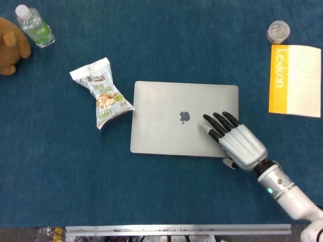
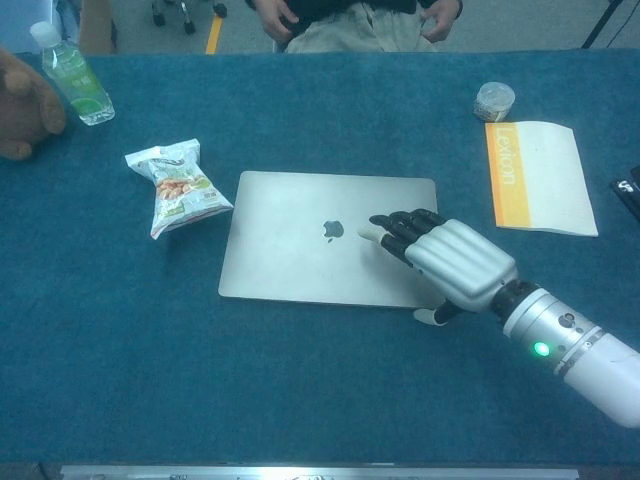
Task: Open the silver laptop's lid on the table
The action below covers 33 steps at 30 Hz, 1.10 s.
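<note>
Head view: closed flat silver laptop (image 1: 179,126) is lying mid blue-cloth table (image 1: 202,45); right hand (image 1: 234,143) is resting on its lid, dark fingers (image 1: 217,124) extended flat, gripping nothing.
Chest view: same hand (image 2: 445,262) is pressing the lid's right part, thumb at the near edge.

A table (image 2: 330,400) covered in deep blue felt-like cloth fills both views; a metal rail (image 1: 176,229) edges its near side; beyond the far edge lies pale grey floor (image 2: 520,25) with a yellow stripe (image 2: 213,33).
</note>
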### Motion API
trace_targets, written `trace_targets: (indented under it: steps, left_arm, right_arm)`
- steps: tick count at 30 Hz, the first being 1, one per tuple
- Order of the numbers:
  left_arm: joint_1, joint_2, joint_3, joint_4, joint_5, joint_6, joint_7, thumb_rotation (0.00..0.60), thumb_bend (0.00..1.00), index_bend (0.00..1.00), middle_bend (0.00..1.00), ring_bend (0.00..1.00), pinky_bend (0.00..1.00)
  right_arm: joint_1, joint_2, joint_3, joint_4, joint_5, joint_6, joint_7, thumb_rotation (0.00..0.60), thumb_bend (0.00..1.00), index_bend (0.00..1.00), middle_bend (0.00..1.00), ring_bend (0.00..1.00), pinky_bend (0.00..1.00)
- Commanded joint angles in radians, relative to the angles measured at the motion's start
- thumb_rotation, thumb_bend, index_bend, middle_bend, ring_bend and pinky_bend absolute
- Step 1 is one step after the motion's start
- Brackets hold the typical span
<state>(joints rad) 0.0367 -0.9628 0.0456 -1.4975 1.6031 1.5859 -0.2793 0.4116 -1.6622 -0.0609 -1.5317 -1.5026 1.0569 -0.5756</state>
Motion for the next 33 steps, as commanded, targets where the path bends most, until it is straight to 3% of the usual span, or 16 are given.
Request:
trace_targets:
  steps: [1, 9, 20, 33]
  left_arm:
    - [-0.001, 0.001, 0.001, -0.003, 0.001, -0.003, 0.004, 0.600, 0.25, 0.05, 0.00, 0.00, 0.01]
    - [0.002, 0.006, 0.000, -0.008, 0.002, 0.005, 0.009, 0.600, 0.25, 0.05, 0.00, 0.00, 0.01]
    - [0.009, 0.005, 0.002, 0.002, 0.000, 0.014, -0.003, 0.600, 0.25, 0.05, 0.00, 0.00, 0.01]
    - [0.014, 0.001, -0.001, 0.024, -0.009, 0.017, -0.027, 0.600, 0.25, 0.05, 0.00, 0.00, 0.01]
  right_arm:
    - [0.002, 0.005, 0.000, -0.012, 0.003, -0.002, 0.004, 0.600, 0.14, 0.00, 0.02, 0.00, 0.10]
    - [0.031, -0.018, 0.021, -0.046, 0.011, -0.032, 0.016, 0.600, 0.14, 0.00, 0.02, 0.00, 0.10]
    - [0.096, -0.124, 0.078, -0.016, 0.038, -0.081, -0.025, 0.600, 0.14, 0.00, 0.02, 0.00, 0.10]
    - [0.138, -0.201, 0.099, 0.037, 0.091, -0.106, -0.072, 0.600, 0.14, 0.00, 0.02, 0.00, 0.10]
